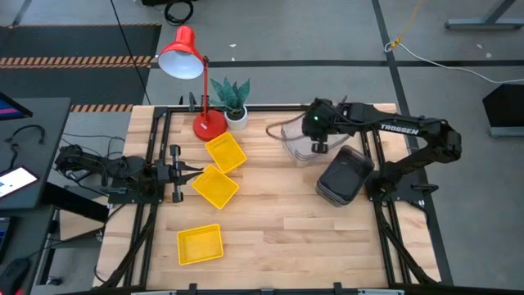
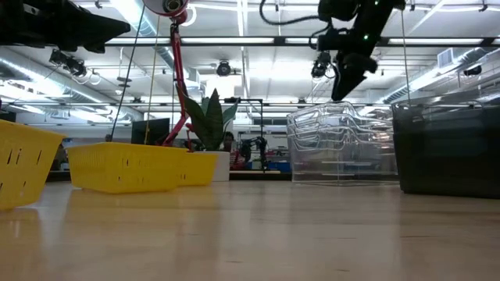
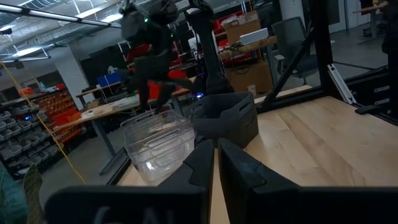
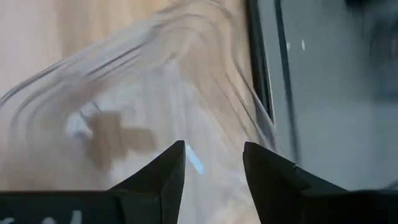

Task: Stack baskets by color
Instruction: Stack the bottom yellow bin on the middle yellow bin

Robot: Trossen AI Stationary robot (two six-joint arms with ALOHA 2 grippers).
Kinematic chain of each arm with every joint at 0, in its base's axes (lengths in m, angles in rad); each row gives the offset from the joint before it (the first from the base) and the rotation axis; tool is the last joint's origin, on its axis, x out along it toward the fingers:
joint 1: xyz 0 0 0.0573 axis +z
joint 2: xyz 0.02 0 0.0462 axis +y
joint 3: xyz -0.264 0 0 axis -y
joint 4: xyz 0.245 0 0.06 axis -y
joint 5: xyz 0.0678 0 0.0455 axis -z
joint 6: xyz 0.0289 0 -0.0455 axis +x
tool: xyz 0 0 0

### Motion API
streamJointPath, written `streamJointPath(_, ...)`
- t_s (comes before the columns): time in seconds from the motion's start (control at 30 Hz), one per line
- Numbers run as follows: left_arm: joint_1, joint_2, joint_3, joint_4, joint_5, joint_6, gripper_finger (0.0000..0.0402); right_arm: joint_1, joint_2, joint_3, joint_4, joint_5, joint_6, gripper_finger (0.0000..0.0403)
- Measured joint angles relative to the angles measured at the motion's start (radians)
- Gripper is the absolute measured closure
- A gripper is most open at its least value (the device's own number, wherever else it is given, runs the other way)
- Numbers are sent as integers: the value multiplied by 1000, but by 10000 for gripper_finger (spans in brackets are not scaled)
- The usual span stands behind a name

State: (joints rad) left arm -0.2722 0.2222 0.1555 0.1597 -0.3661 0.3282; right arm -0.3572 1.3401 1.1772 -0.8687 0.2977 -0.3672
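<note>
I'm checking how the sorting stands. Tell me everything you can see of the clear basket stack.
The clear basket stack is see-through plastic trays with rounded corners, nested upright; their rims show as layered lines in the low view. It stands near the table's far edge, beside the dark grey stack. The open right gripper hangs just above it, not touching.

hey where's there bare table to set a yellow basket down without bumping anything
Free: the wooden strip between the yellow baskets and the dark grey stack, and the near edge right of the lone yellow basket. Crowded: the far edge, with red lamp, plant, clear stack and right gripper above it.
</note>
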Motion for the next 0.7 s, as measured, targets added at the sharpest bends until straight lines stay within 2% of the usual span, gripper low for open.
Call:
streamJointPath(0.13,0,0,0,2,0,-2,376,-33,1,-36,60,-20,212,236)
streamJointPath(0.4,0,0,0,32,0,29,370,-30,-1,-69,222,-142,525,237)
streamJointPath(0.7,0,0,0,60,0,101,371,75,16,-69,434,-167,498,237)
